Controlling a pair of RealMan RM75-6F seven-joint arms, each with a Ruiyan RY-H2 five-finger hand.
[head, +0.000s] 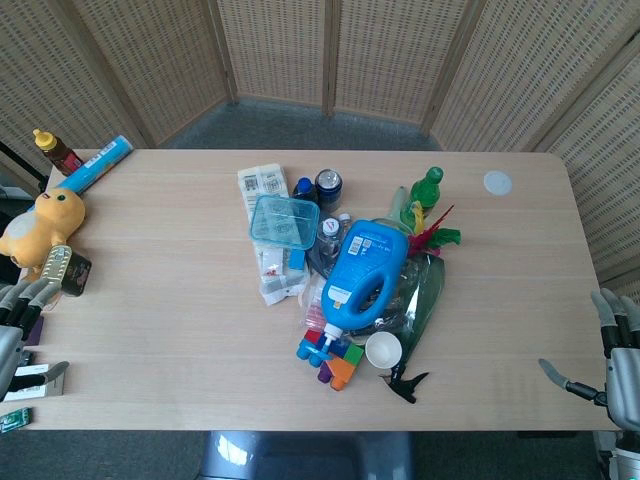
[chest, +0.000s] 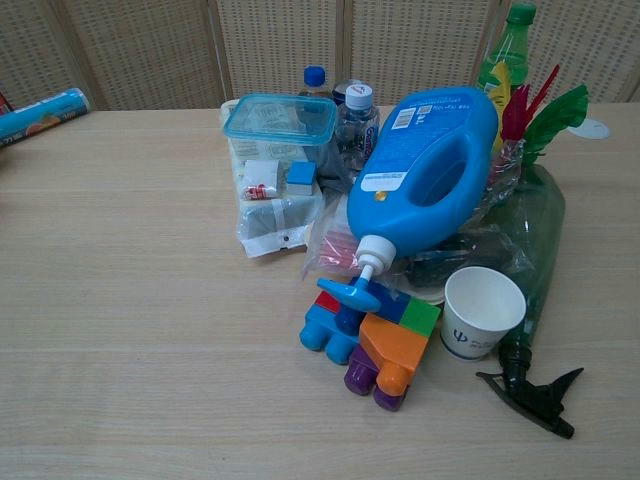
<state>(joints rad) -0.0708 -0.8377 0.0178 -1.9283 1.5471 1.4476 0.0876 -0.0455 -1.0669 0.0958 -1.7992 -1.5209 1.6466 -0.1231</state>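
The long pale wood-grain table (head: 180, 320) carries a tight heap at its middle, and both hands sit at its near corners, well apart from that heap. Biggest in the heap is the glossy blue plastic detergent jug (chest: 435, 175), lying tilted with its white spout down on a cluster of chunky bright toy blocks (chest: 375, 340); I judge it the likeliest to slide or roll if anything under it is nudged, since hard smooth plastic rests on knobbly blocks and crinkled film. Beside it lies a clear green-tinted spray bottle (chest: 540, 235) with a black trigger, its rounded wall another thing that could roll. A teal-lidded clear plastic box (chest: 280, 118) sits on soft white packets, a perch that looks unsteady. The small white paper cup (chest: 482, 312), light and open-mouthed, would tip or skid at a touch. The left hand (head: 22, 310) is released, fingers spread, holding nothing, nearest a plush yellow duck toy (head: 40, 225). The right hand (head: 615, 350) is likewise unclenched and empty by the table's edge.
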